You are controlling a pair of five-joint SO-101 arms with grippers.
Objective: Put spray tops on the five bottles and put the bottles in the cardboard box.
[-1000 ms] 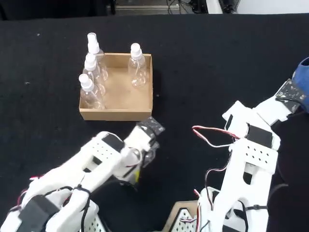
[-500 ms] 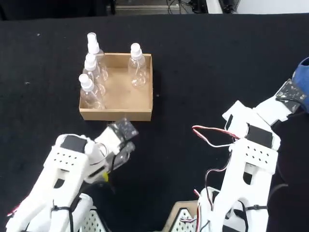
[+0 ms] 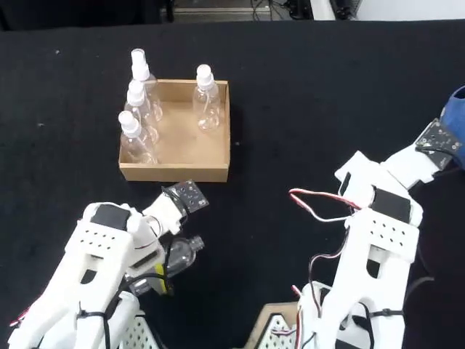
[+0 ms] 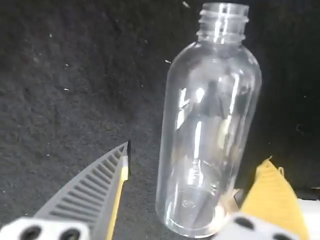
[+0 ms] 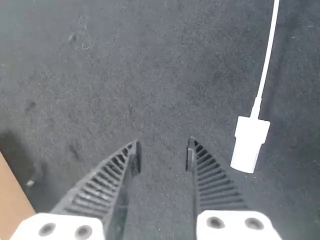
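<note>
Though capless, bottle (image 4: 210,135) between left jaws, box (image 3: 174,173) nearby.

The clear colourless plastic bottle (image 4: 207,130) lies between grey ridged, yellow-edged jaws on a black lint-flecked counter (image 5: 150,65), with a white plastic spray top (image 5: 248,142) and a plain tan cardboard box (image 3: 174,172).

Black cloth table (image 3: 305,109), dark cables (image 3: 290,9) along far edge — white surface (image 3: 407,9) beyond

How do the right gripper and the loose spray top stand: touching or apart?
Apart. The right wrist view shows bare mat between the right gripper and the spray top beside it.
</note>
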